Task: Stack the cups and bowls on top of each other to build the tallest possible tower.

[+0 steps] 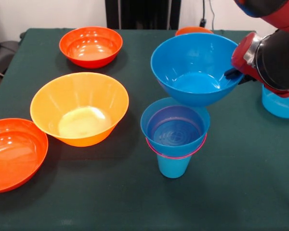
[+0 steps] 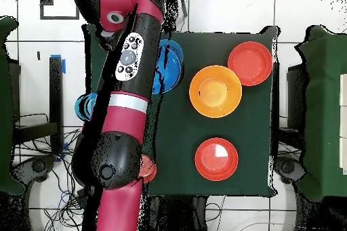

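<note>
Red arm (image 1: 272,57) seemingly gripping large blue bowl (image 1: 195,72)

Glossy red arm (image 2: 125,106) with black joints, grey band, pale button panel (image 2: 129,55)

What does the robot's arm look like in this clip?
The arm is glossy red with black joint housings. From overhead, one link carries a white band and a white oval panel with round buttons. In the front view, a silver ring separates its red and black wrist sections. The gripper is black.
</note>
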Action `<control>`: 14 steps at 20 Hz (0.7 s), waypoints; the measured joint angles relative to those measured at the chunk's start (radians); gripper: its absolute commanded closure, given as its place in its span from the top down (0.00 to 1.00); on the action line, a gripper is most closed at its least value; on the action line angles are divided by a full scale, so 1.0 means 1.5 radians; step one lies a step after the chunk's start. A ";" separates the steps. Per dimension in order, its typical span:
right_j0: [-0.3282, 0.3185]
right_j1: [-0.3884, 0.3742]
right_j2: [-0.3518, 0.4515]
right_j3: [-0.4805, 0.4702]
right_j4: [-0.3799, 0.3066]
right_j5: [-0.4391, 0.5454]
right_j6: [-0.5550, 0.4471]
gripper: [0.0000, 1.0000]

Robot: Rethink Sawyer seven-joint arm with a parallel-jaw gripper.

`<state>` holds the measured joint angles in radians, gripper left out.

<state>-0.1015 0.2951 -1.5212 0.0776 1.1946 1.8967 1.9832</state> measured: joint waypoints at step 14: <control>-0.006 0.002 -0.009 -0.005 0.007 0.000 0.000 0.00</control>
<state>-0.1105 0.2974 -1.5351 0.0696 1.2046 1.8967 1.9832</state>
